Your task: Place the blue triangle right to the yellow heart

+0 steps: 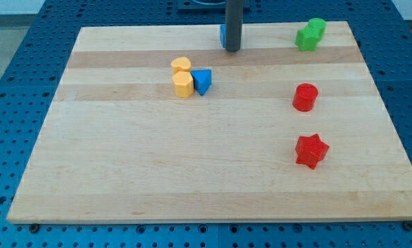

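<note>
My tip (233, 49) rests near the board's (192, 172) top edge, up and right of the blue triangle (202, 81), well apart from it. A blue block (222, 36) hides behind the rod. The triangle touches the right side of a yellow block (183, 85); the yellow heart (181, 65) sits just up-left of the triangle. Far right of the triangle: green block (310, 34), red cylinder (305, 97), red star (311, 151).

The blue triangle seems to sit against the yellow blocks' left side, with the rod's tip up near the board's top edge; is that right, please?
Not quite: the camera view shows the blue triangle against the right side of the yellow blocks, not the left. My tip is indeed near the board's top edge.
</note>
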Available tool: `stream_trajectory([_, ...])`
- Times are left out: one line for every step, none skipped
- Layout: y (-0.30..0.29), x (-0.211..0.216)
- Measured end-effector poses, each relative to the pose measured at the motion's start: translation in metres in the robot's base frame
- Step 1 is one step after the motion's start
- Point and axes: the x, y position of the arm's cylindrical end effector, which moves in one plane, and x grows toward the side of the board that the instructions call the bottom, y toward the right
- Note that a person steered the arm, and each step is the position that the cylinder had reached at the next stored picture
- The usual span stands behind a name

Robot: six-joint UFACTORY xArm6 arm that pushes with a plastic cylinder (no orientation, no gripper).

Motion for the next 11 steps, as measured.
stream_trajectory([0.000, 0.000])
stream_trajectory([-0.005, 0.015])
stream_trajectory([-0.005, 0.057])
stream_trajectory([-0.007, 0.095])
stream_trajectory([-0.034, 0.134])
stream_trajectory([-0.065, 0.146])
stream_trajectory([-0.071, 0.145])
stream_trajectory([-0.065, 0.141])
stream_trajectory([-0.059, 0.129])
stream_trajectory([-0.055, 0.115])
stream_trajectory([-0.057, 0.097])
